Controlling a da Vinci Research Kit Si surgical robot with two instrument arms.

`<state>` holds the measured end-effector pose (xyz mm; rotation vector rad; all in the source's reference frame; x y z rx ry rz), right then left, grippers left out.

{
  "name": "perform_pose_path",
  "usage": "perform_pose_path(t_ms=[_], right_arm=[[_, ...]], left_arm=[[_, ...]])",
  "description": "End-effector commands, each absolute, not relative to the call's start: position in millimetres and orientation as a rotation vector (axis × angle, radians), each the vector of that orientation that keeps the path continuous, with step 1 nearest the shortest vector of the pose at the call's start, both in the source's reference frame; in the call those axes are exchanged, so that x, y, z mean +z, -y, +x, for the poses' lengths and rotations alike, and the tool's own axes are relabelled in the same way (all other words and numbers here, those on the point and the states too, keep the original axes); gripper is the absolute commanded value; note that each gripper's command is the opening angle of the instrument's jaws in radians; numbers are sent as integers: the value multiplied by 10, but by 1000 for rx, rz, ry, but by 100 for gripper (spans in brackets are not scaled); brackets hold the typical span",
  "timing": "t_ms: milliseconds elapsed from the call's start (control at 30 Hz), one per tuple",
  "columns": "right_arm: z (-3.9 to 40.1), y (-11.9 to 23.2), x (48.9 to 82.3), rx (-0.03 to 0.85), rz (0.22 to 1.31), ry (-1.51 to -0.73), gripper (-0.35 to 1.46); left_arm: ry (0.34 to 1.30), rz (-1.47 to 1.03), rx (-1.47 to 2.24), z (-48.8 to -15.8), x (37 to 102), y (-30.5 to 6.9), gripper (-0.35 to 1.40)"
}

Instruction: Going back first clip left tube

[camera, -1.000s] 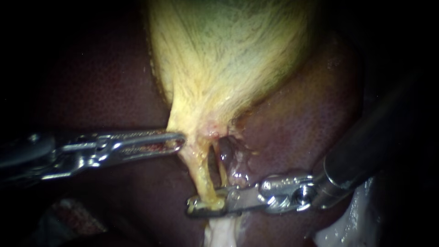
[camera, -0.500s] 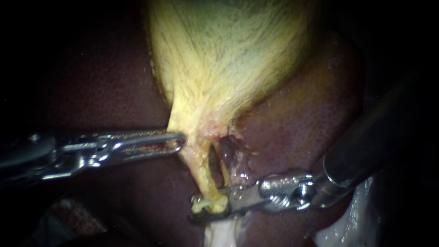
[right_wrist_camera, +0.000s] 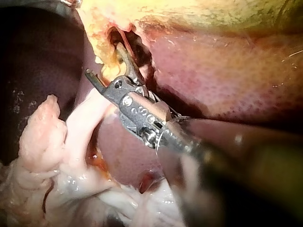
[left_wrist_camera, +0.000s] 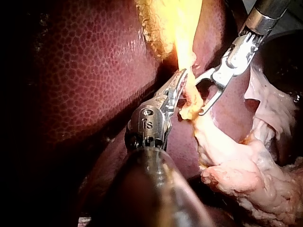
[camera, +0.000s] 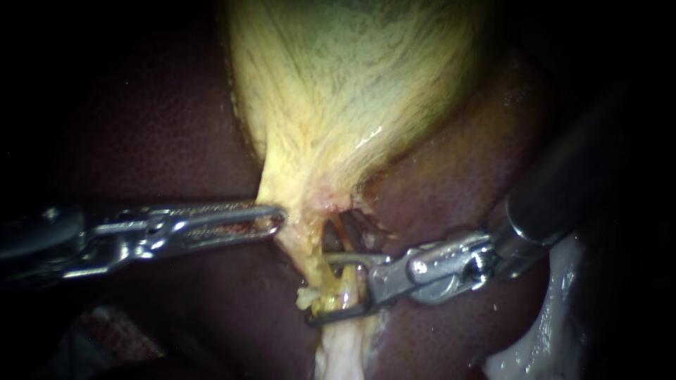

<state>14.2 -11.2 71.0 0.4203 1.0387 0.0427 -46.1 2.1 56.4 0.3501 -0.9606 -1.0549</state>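
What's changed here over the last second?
The right instrument lifted and drew back slightly to the right. Its jaws opened wide, letting go of the tube, which now stands between them. The left instrument stayed put, shut on the gallbladder.

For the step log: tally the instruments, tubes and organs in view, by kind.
Instruments: 2 (left instrument, right instrument)
Tubes: 2 (left tube, right tube)
Gallbladder: 1
Liver: 1
Total: 6
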Motion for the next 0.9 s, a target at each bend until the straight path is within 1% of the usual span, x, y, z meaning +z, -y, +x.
perform_pose_path(t_ms=[33,200,400,633,900], right_arm=[[138,110,707,34,415,-1040,60],[116,99,691,18,374,-1042,60],[83,82,659,6,327,-1051,60],[54,61,623,-47,272,-1067,60],[31,40,587,-81,224,-1134,60]], left_arm=[[961,350,-1055,-461,564,-21,-15],[961,351,-1054,-460,565,-21,-15],[961,351,-1053,-460,567,-21,-15],[962,351,-1052,-460,572,-23,-15],[962,352,-1051,-459,579,-27,-15]])
